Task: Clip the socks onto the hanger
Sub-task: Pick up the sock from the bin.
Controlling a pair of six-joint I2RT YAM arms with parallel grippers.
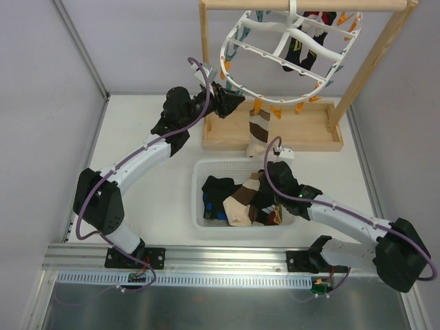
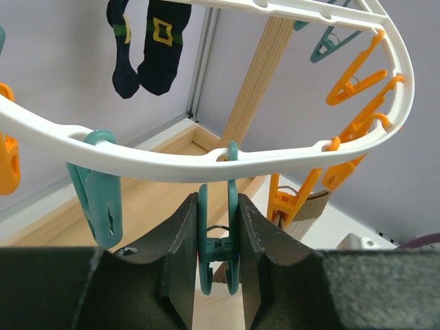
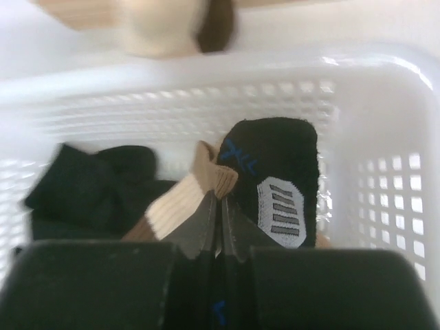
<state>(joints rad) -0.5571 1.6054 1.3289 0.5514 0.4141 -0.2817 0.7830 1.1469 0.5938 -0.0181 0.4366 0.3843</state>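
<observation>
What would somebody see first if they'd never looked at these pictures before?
Probably the big white hanger at the back, ringed with orange and teal pegs, with dark socks and a striped sock dangling from it. Next, the left gripper squeezing a teal peg on its rim. Then the right gripper, down in the white basket of socks, pinching a tan sock.

Your hanger, a white oval ring with cross bars and orange and teal pegs, hangs tilted from the wooden frame. 2 dark socks are clipped at its far side. 1 banded sock dangles from a near orange peg. The pile lies heaped in the basket.
</observation>
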